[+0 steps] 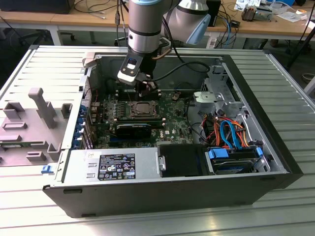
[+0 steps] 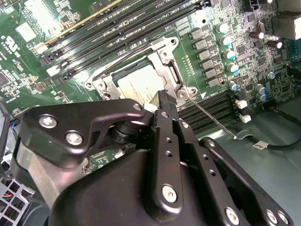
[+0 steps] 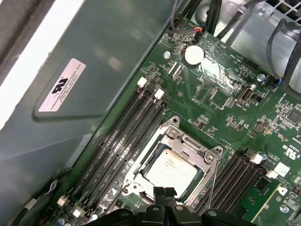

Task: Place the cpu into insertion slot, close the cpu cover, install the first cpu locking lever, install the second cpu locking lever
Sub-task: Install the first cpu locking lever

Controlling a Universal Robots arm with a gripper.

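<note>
The cpu [image 3: 170, 169] is lying flat, face up, under the lowered cover [image 3: 187, 141]. The arm [image 1: 144, 29] is pointing straight down, gripper [image 3: 164, 192] closed and empty at the cover's far edge.

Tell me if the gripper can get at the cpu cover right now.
Probably yes. In the first wrist view, the gripper hangs close above the cpu cover, which lies flat around the cpu, and nothing stands between them.

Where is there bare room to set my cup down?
Yes: the ribbed metal table is bare at the exterior view's right of the open black computer case. Inside it's crowded: gripper over the silver socket, orange and blue cables.
</note>
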